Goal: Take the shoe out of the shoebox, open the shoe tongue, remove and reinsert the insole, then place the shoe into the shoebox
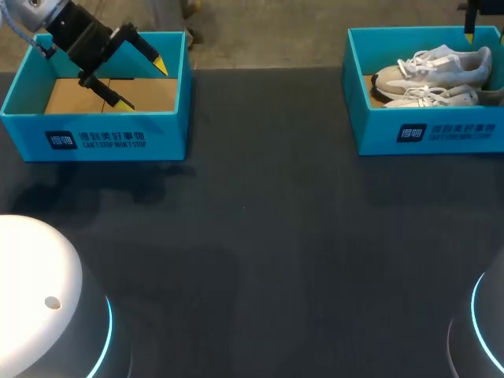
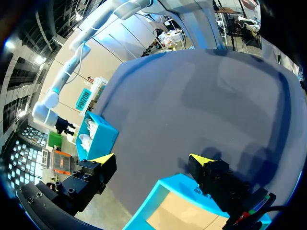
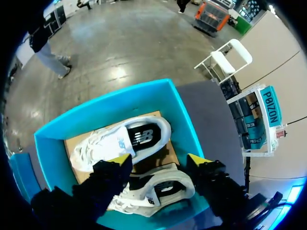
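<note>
Two white shoes sit upright in the blue shoebox at the far right of the table: one shoe behind, the other in front. My right gripper hovers open above them, holding nothing. Under it lie the rear shoe and the front shoe, inside the shoebox. Both of its yellow fingertips show in the head view. My left gripper stands open and empty over a second blue box at the far left, which shows only a cardboard floor.
In the left wrist view the left gripper hangs above the near corner of the empty box, and the shoebox is seen far across the dark table. Two white rounded arm bases sit at the near corners.
</note>
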You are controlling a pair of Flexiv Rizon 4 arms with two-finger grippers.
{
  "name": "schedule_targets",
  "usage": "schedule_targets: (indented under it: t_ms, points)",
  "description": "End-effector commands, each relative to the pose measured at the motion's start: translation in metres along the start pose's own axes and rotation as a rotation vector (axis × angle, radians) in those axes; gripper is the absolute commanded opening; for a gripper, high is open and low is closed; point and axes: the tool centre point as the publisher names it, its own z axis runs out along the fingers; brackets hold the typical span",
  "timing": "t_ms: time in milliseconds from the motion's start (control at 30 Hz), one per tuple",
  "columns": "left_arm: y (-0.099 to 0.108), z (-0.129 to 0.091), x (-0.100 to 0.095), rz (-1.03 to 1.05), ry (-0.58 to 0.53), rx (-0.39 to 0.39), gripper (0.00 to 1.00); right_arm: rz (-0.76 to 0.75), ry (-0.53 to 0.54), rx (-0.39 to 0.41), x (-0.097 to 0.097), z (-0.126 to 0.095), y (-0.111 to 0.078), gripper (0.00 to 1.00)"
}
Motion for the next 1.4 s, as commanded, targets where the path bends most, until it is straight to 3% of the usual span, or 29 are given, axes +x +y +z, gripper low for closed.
schedule_targets:
  t_ms: [33, 133, 733, 1033, 1067, 1233, 1267, 1400]
  points:
    - [-0.001, 0.0, 0.0, 0.0, 0.004, -0.003, 1.0, -0.018, 0.015, -0.018, -0.006, -0.018, -0.015, 0.94]
    - [-0.001, 0.0, 0.0, 0.0, 0.004, -0.003, 1.0, -0.033, 0.019, -0.029, -0.008, -0.027, -0.02, 1.0]
    - [-0.001, 0.0, 0.0, 0.0, 0.004, -0.003, 1.0, -0.231, 0.106, 0.015, -0.006, -0.073, -0.066, 1.0]
    - [-0.001, 0.0, 0.0, 0.0, 0.004, -0.003, 1.0, -0.231, 0.106, 0.015, -0.006, -0.073, -0.066, 1.0]
    - [0.0, -0.002, -0.01, -0.076, -0.033, -0.01, 1.0, -0.231, 0.106, 0.015, -0.006, -0.073, -0.066, 1.0]
    - [0.006, -0.003, -0.044, -0.481, -0.08, -0.227, 1.0, -0.231, 0.106, 0.015, -0.006, -0.073, -0.066, 1.0]
    - [0.007, -0.006, -0.047, -0.562, -0.087, -0.229, 1.0, -0.231, 0.106, 0.015, -0.006, -0.073, -0.066, 1.0]
    - [0.009, -0.015, -0.055, -0.845, -0.076, -0.357, 1.0, -0.231, 0.106, 0.015, -0.006, -0.073, -0.066, 1.0]
